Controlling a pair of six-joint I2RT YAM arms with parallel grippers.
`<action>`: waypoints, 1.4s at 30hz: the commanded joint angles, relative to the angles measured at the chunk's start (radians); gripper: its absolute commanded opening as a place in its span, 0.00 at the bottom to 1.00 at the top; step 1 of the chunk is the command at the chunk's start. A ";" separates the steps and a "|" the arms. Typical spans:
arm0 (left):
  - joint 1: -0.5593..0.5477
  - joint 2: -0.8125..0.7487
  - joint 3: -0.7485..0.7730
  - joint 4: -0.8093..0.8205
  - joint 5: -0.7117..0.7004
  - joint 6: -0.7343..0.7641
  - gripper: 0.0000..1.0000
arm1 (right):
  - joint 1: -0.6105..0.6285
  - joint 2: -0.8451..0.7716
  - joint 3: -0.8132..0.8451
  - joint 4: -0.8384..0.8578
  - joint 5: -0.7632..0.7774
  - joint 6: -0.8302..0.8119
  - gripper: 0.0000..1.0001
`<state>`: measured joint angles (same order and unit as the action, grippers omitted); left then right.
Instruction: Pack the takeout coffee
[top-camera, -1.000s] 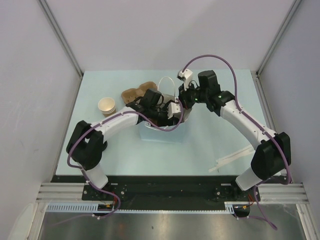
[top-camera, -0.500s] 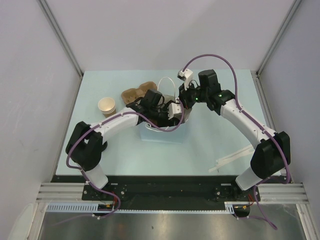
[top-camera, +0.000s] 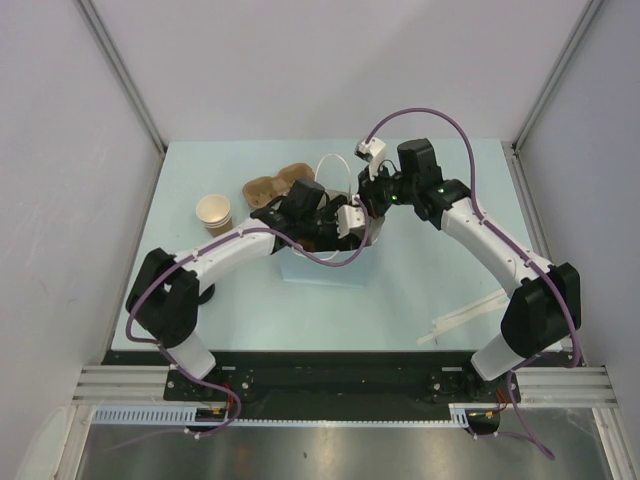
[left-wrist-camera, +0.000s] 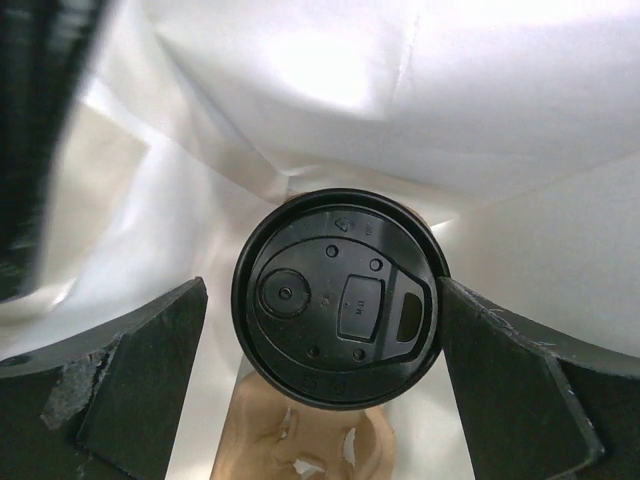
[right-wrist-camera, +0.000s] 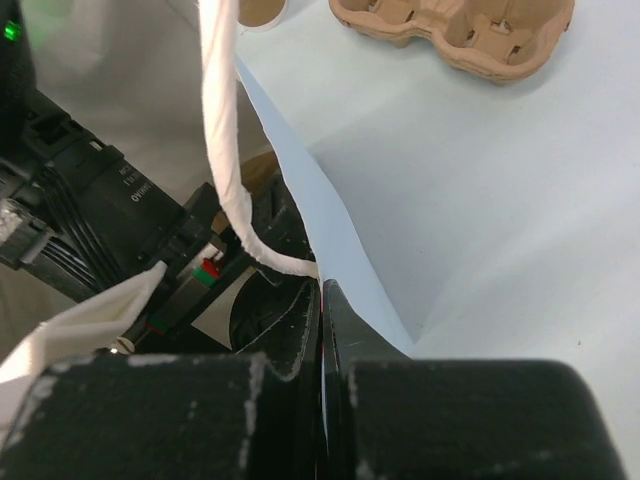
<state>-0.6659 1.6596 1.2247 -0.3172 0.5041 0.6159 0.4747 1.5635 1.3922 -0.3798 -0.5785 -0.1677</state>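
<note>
The takeout coffee (left-wrist-camera: 338, 297), a cup under a black plastic lid, stands upright inside the blue paper bag (top-camera: 325, 265). In the left wrist view I see the lid from straight above against the bag's white inside. My left gripper (left-wrist-camera: 320, 288) reaches down into the bag (top-camera: 335, 225) and is open. Its left finger (left-wrist-camera: 140, 380) stands apart from the lid, and its right finger (left-wrist-camera: 520, 380) is almost at the lid's edge. My right gripper (right-wrist-camera: 322, 295) is shut on the bag's rim (right-wrist-camera: 330, 230), next to a white paper handle (right-wrist-camera: 225, 130).
A stack of lidless tan cups (top-camera: 213, 212) stands at the left of the table. A brown pulp cup carrier (top-camera: 275, 187) lies behind the bag. White sticks (top-camera: 470, 315) lie at the front right. A tan shape (left-wrist-camera: 310, 440) shows below the lid in the bag.
The left gripper's jaws have opened wider and no longer grip the cup. The left arm has shifted slightly. The right arm still holds the bag's rim in the same place.
</note>
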 joint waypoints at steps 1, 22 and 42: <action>0.000 -0.066 0.028 0.063 -0.030 -0.022 1.00 | 0.005 0.010 0.011 -0.100 -0.069 -0.012 0.00; -0.004 -0.195 0.076 -0.017 0.047 -0.022 0.97 | -0.011 0.006 0.014 -0.105 -0.067 -0.018 0.00; 0.046 -0.314 0.243 0.052 0.048 -0.280 0.95 | -0.001 -0.002 0.047 -0.077 -0.055 -0.018 0.00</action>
<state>-0.6292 1.4097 1.4117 -0.3168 0.5343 0.4210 0.4675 1.5635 1.3994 -0.4103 -0.6292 -0.1875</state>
